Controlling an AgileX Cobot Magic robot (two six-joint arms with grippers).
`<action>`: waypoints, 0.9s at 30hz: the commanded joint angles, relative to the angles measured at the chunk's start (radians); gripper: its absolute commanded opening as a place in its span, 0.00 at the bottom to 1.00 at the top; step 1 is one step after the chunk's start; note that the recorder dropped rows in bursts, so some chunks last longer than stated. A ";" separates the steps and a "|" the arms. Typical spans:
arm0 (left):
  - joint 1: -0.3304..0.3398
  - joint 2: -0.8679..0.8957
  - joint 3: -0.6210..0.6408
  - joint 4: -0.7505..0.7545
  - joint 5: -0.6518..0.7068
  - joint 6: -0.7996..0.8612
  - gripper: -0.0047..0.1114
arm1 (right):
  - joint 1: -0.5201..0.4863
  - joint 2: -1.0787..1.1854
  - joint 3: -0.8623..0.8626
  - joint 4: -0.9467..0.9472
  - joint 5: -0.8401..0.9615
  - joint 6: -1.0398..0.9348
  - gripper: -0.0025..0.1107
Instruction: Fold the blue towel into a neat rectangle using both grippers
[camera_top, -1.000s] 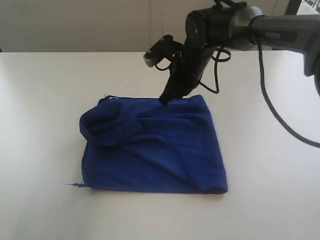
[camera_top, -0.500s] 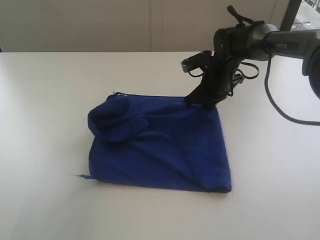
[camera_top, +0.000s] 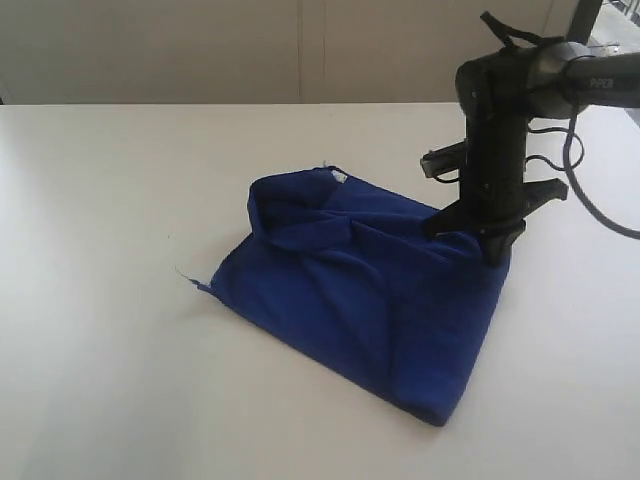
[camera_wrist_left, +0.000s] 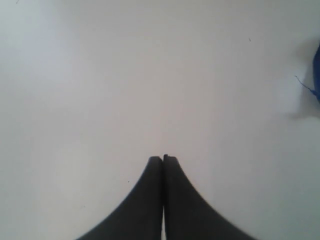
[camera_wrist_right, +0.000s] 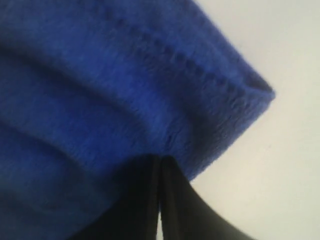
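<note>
The blue towel (camera_top: 370, 300) lies folded and rumpled on the white table, turned at an angle, with a bunched fold (camera_top: 300, 215) at its far side. A loose thread (camera_top: 188, 278) sticks out from its left corner. My right gripper (camera_top: 482, 243) points down at the towel's far right corner. In the right wrist view it (camera_wrist_right: 161, 159) is shut, its tips pinching the towel (camera_wrist_right: 100, 90) close to a corner. My left gripper (camera_wrist_left: 163, 158) is shut with nothing in it over bare table. Only the towel's edge (camera_wrist_left: 317, 75) and its thread (camera_wrist_left: 305, 85) show at that view's border.
The white table (camera_top: 100, 200) spreads wide to the left and front of the towel. A pale wall runs behind its far edge. The right arm's black cable (camera_top: 590, 215) loops above the table on the right.
My right gripper has swung right and nearer, dragging the towel's far corner with it. The whole towel has slid right and turned clockwise, so its left edge now runs diagonally.
</note>
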 joint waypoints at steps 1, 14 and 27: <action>0.002 -0.005 0.004 -0.002 0.004 -0.002 0.04 | 0.033 -0.115 0.025 0.012 0.007 -0.027 0.02; 0.002 -0.005 0.004 -0.002 0.004 -0.002 0.04 | 0.299 -0.212 0.103 0.341 -0.181 -0.385 0.02; 0.002 -0.005 0.004 -0.002 0.004 -0.002 0.04 | 0.427 -0.060 0.130 0.335 -0.358 -0.440 0.02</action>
